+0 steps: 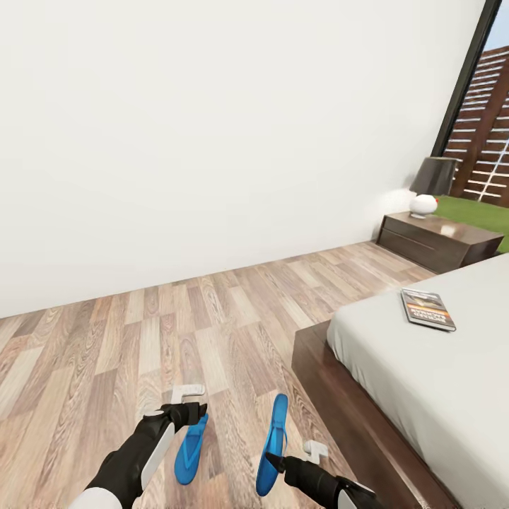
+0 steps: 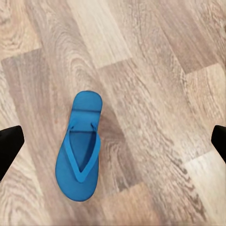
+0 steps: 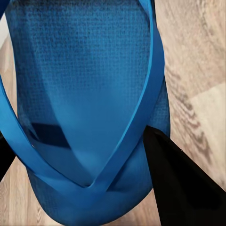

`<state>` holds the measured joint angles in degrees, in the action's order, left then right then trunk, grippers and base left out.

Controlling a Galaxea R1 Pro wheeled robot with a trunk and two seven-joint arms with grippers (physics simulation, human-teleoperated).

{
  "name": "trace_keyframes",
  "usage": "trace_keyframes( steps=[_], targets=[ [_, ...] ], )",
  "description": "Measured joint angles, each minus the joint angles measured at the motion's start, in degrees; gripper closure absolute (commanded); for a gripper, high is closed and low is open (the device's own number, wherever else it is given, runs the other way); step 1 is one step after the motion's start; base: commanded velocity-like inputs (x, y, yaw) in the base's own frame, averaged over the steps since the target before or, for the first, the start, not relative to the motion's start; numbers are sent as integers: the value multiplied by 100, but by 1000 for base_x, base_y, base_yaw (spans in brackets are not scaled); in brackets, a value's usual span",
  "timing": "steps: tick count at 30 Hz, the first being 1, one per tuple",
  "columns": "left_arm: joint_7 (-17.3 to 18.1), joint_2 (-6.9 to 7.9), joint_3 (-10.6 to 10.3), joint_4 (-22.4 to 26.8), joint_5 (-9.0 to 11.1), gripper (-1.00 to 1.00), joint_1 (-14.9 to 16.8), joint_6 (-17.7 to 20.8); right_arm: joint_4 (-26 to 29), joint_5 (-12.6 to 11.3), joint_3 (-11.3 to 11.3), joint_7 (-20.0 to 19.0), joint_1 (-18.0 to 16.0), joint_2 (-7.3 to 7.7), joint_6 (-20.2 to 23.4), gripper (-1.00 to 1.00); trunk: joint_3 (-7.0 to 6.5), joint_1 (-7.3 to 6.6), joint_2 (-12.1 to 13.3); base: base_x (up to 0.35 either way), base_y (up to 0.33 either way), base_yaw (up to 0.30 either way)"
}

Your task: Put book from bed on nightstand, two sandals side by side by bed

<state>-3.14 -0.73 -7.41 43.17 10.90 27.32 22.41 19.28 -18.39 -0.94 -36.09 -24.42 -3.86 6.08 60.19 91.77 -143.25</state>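
While the left bright blue flat flip-flop is lying on the brown wood-plank floor (image 1: 141, 332) beside the bed, the right tool (image 1: 277, 463) is holding the right sandal (image 1: 272, 444) up off the floor, fingers either side of its strap. Left tool (image 1: 189, 413) is hovering with fingers apart over the left sandal (image 2: 80, 148). Sandals are looking roughly parallel, near each other. Further off, the thin dark paperback book (image 1: 427, 308) is lying on the pale grey mattress (image 1: 431, 382); dark wooden nightstand (image 1: 438, 244) is waiting beyond. Book move not yet done.
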Motion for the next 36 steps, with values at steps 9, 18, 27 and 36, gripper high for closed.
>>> trace_keyframes(
  steps=[9, 18, 27, 36],
  targets=[
    [-4, -33, 32, 38, 35, -100, 26, 25, 42, -45, -32, -7, -34, -27, 21, 100, 177, 20, -12, 0, 0, 0],
    [-4, -86, 87, 103, 187, -100, -138, 27, 110, -50, -72, 291, -184, -17, 24, 100, 221, 26, -14, 0, 0, 0],
    [-4, -84, 95, 104, 336, -100, -175, 27, 108, -48, -72, 594, -185, -15, 25, 100, 421, 49, -26, 0, 0, 0],
    [-4, -79, 102, 104, 338, -100, -175, 27, 104, -46, -70, 897, -185, -17, 25, 100, 620, 72, -38, 0, 0, 0]
  ],
)
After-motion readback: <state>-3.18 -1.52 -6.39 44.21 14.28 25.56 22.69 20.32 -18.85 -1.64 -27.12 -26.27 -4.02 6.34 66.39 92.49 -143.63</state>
